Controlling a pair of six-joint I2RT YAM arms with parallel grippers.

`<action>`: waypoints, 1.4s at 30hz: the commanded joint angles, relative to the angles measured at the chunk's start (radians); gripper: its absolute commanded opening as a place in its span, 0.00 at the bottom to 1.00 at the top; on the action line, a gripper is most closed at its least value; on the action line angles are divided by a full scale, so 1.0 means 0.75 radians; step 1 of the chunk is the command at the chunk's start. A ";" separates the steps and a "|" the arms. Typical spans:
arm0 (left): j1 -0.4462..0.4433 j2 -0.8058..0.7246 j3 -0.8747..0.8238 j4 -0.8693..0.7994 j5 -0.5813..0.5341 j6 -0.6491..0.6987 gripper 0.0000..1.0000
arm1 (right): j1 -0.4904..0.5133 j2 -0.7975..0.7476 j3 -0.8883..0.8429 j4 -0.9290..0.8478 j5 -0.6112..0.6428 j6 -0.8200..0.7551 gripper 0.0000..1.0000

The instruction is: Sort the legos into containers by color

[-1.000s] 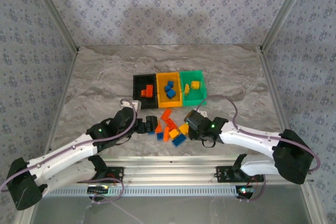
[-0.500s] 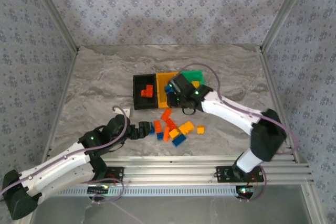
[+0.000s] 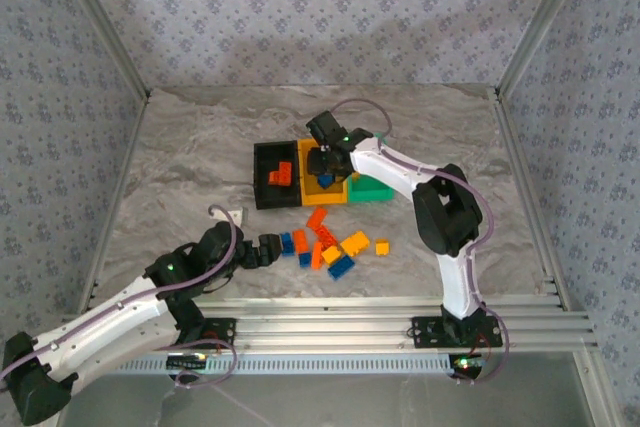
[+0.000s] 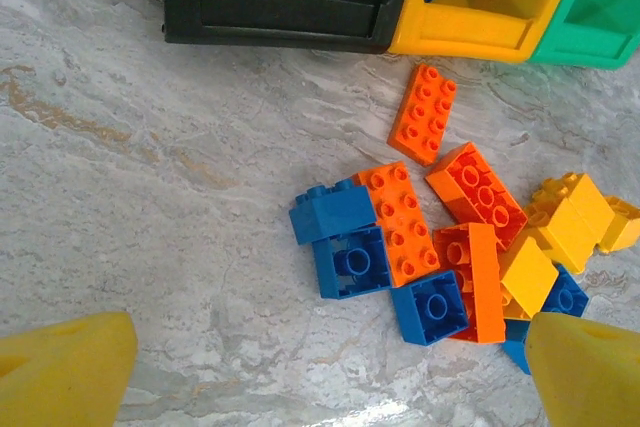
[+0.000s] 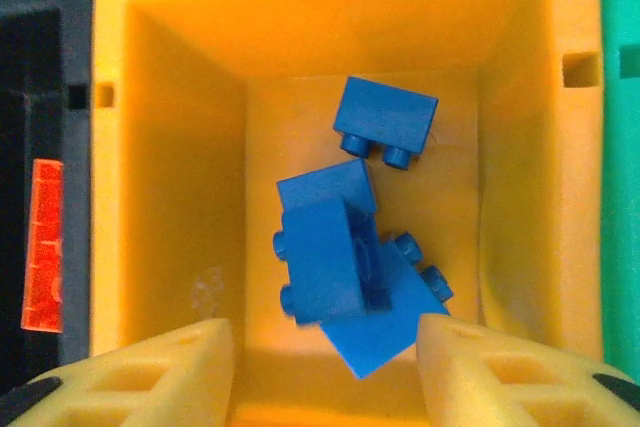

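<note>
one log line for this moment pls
right pincer: open over yellow bin | blue legos: in yellow bin | left pincer: open beside pile | black bin: orange lego inside

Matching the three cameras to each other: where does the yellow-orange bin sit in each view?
Top external: yellow-orange bin, middle of the row, near picture centre.
Left wrist: top right, front wall and rim.
Right wrist: centre, seen from above, blue legos inside.
Shared landmark: the black bin joined to its left side.

You've got a grey marbled tabletop [image 3: 180,157] underneath, floral-patterned wall panels [image 3: 320,7] on 3 sides, 2 slanting metal posts [image 3: 105,27], and a slotted aluminium rail [image 3: 330,332] along the near edge.
</note>
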 commanded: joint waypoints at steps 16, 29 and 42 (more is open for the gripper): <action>0.035 -0.007 -0.012 -0.005 -0.012 -0.031 1.00 | 0.138 -0.963 -0.940 0.015 0.229 0.267 0.66; 0.076 0.001 -0.052 0.016 0.013 -0.045 1.00 | 0.145 -1.127 -1.369 0.088 0.125 0.411 0.64; 0.101 0.010 -0.067 0.028 0.039 -0.041 1.00 | 0.118 -0.954 -1.371 0.151 0.138 0.376 0.52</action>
